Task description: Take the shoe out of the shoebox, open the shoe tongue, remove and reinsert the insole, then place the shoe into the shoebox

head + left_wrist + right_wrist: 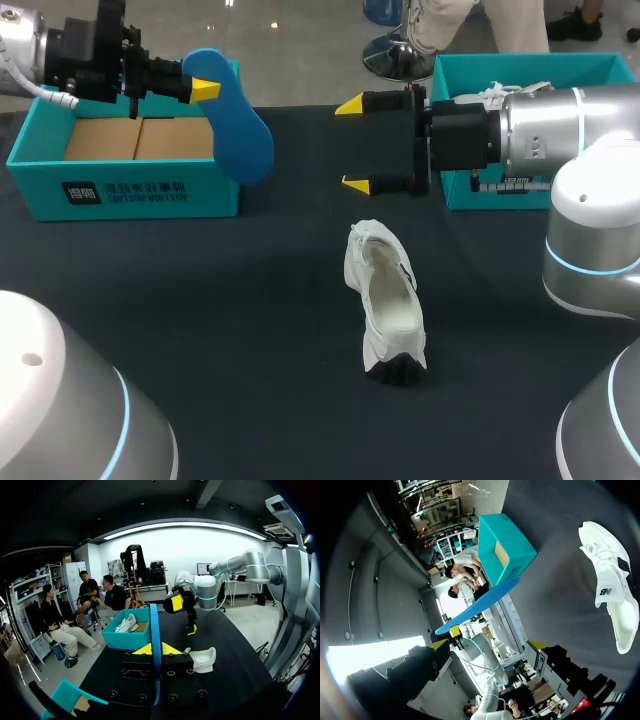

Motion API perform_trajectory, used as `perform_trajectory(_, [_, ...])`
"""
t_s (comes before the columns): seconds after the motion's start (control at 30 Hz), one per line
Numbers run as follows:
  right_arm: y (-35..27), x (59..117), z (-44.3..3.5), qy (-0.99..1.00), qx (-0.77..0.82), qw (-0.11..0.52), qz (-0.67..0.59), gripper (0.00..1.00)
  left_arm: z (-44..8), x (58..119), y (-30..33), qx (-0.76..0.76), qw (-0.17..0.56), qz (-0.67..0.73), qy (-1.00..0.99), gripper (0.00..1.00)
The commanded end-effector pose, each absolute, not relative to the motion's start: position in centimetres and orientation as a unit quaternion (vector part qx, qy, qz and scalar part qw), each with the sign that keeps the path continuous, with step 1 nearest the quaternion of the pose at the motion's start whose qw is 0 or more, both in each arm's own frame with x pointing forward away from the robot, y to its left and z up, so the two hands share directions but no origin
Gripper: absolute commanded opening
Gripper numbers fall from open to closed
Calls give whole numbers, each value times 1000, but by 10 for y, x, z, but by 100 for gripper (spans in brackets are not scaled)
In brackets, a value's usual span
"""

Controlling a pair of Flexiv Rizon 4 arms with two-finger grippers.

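L gripper clamped on blue insole, held over the right end of L shoebox, whose brown cardboard floor shows. R gripper wide open, nothing in it, btwn the boxes. On the dark table, just in front of it, lies the white shoe. R shoebox, partly behind the R arm, holds a second shoe.

Dark table; second teal box, apparently holding spare shoe.

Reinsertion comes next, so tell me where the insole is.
Head view, left side: the blue insole hangs pinched in the left fingers, by the left shoebox.
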State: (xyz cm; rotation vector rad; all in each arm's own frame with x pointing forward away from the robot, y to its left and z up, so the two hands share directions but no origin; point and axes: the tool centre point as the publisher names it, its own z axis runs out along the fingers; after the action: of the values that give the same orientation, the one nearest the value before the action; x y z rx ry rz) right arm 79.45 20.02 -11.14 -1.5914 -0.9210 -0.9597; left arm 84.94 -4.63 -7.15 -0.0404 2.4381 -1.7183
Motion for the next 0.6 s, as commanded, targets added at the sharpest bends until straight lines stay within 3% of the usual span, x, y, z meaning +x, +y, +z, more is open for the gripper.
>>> perform_trajectory(0.03, [202,795,-111,-382,-662,508,-398,100,-72,850,-46,-13,80,-575,814,0])
perform_trajectory(0.37, [202,795,-111,-382,-662,508,-398,100,-47,833,-45,222,261,-591,730,0])
perform_trajectory(0.6, [202,795,-111,-382,-662,508,-398,100,-41,820,-40,341,346,-569,664,0])
